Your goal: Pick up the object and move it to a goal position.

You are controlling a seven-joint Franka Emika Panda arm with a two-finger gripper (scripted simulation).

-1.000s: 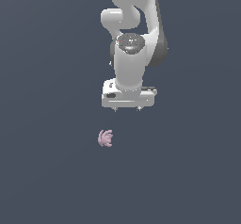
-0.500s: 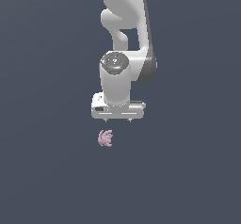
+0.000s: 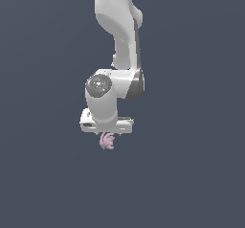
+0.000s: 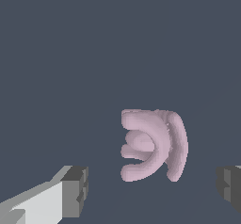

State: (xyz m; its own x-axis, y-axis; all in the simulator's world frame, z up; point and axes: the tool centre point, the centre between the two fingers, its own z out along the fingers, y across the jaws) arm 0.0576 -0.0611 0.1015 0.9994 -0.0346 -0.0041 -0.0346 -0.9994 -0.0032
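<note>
Pale pink and lumpy, the object (image 4: 154, 145) lies loose on the dark grey floor (image 3: 43, 174), and nothing of the task is finished yet: judging by how things lie, the approach is still under way, while the grasp, the lift and the carry to a goal are all left to do. No goal marker shows in either view, so where it must go cannot be told. Going left to right in the wrist view, one dark pad on a white finger (image 4: 75, 190) stands on one side, the object sits in the gap nearer the far pad, touching neither, and the second pad shows at the other edge. The gripper (image 4: 153, 190) is spread wide and holds nothing. In the exterior view the object peeks out just under the hand. Counted: one arm (image 3: 117, 40), one gripper with two fingers, one object with several curled lobes.
</note>
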